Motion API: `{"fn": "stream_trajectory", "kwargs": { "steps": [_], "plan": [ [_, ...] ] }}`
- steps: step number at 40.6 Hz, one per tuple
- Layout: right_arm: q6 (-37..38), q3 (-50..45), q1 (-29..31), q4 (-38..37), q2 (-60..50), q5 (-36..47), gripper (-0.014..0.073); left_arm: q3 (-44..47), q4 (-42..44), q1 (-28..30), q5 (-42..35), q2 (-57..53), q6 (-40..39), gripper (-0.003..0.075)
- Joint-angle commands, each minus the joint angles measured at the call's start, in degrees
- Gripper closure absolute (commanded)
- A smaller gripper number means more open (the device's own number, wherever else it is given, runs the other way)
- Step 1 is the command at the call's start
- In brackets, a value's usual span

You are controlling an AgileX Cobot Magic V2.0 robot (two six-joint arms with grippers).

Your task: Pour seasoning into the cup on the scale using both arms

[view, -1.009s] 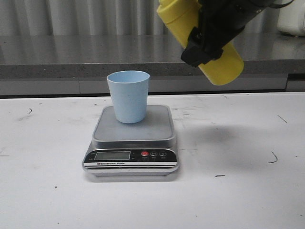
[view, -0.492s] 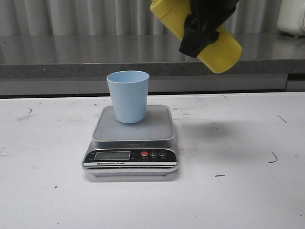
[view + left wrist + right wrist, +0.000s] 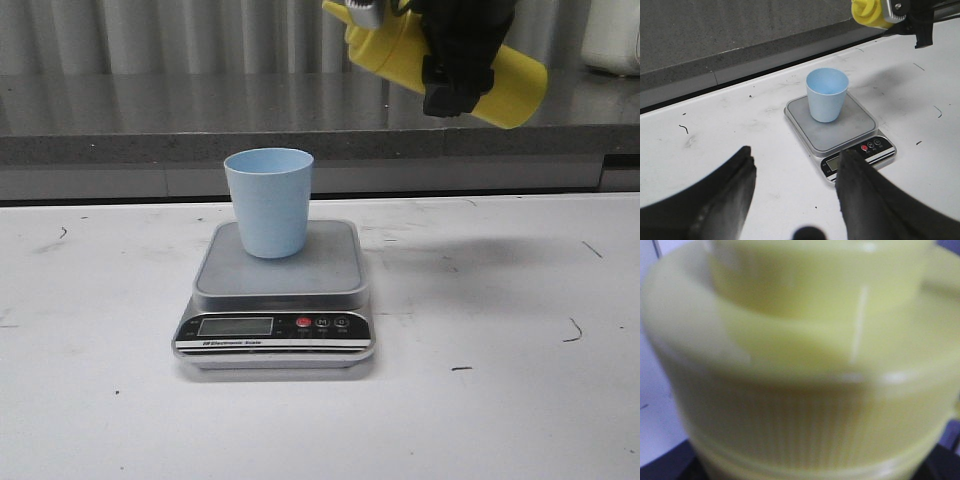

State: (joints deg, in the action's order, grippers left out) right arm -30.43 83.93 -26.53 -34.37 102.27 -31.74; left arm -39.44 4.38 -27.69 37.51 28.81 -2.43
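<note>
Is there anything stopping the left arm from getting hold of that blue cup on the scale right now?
Probably not. The left gripper is open and empty, and in its wrist view only bare table lies between it and the cup. The yellow bottle hangs high in the right gripper, off to the side.

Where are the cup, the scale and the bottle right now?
cup (image 3: 269, 205), front view, on the middle of its outer wall.
scale (image 3: 330, 270), front view, on bare steel platform right of the cup.
bottle (image 3: 515, 88), front view, on its yellow body near the base end.
</note>
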Motion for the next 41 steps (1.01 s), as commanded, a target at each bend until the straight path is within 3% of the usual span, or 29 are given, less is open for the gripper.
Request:
{"fn": "stream_trajectory", "kwargs": {
  "steps": [1, 22, 41],
  "plan": [
    [4.8, 2.6, -1.7, -13.2, -2.5, 3.4, 0.0245, -1.4, -0.3, -0.4, -4.9, 0.2, 0.0, 0.0354],
    [6.9, 2.6, -6.8, -38.7, -0.5, 0.4, 0.0245, -1.4, -0.3, -0.4, -4.9, 0.2, 0.0, 0.0354],
    [6.9, 2.6, -7.0, -42.9, 0.6, -2.4, 0.0245, -1.4, -0.3, -0.4, -4.9, 0.2, 0.0, 0.0354]
  ]
}}
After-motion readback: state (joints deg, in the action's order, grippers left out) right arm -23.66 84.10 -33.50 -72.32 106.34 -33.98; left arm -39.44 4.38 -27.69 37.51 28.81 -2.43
